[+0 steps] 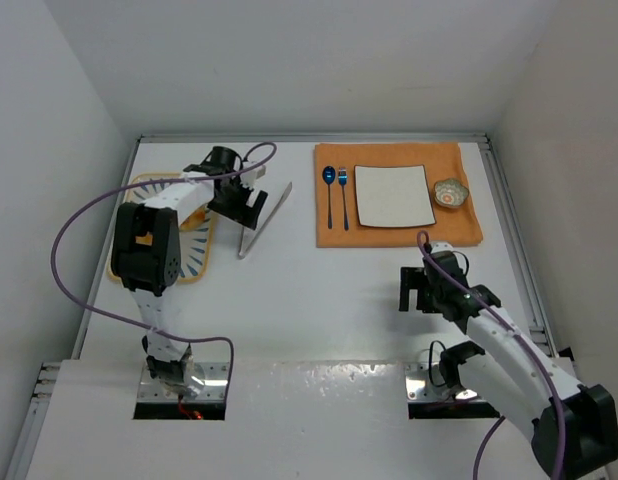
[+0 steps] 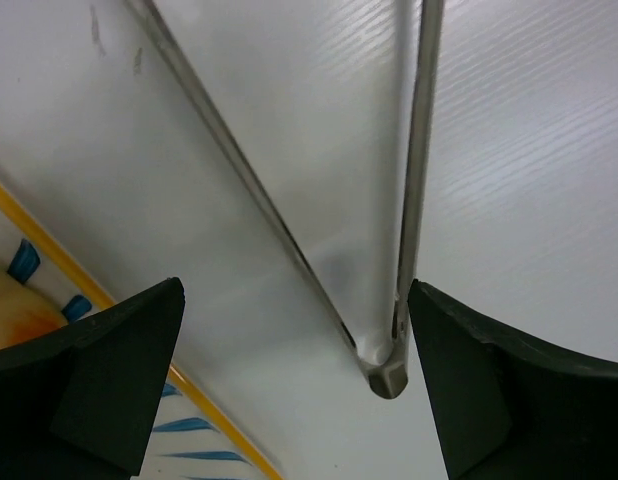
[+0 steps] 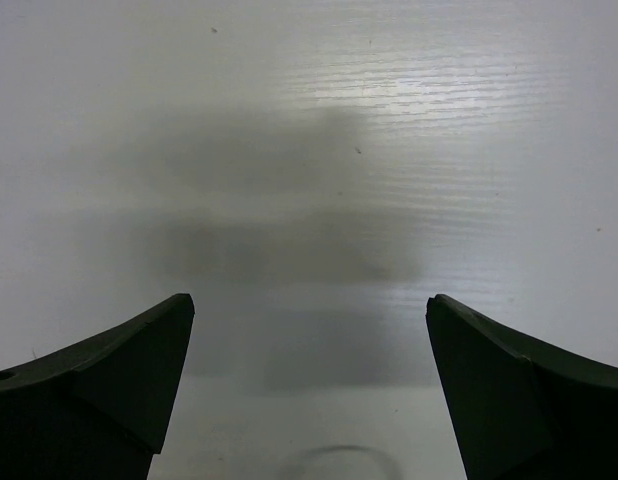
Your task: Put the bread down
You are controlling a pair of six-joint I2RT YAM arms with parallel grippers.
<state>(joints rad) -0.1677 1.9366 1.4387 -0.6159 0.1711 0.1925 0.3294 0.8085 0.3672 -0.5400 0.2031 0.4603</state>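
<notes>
Left jaws: spread wide, empty, straddling the tongs (image 2: 386, 378) at their hinge, likely to grasp them;
Right jaws: parted, empty, idle above table (image 3: 309, 120)

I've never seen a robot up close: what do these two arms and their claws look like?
The left arm and right arm have white links and black joint housings, each trailing a purple cable. The left claw and right claw have thick matte black fingers.
</notes>
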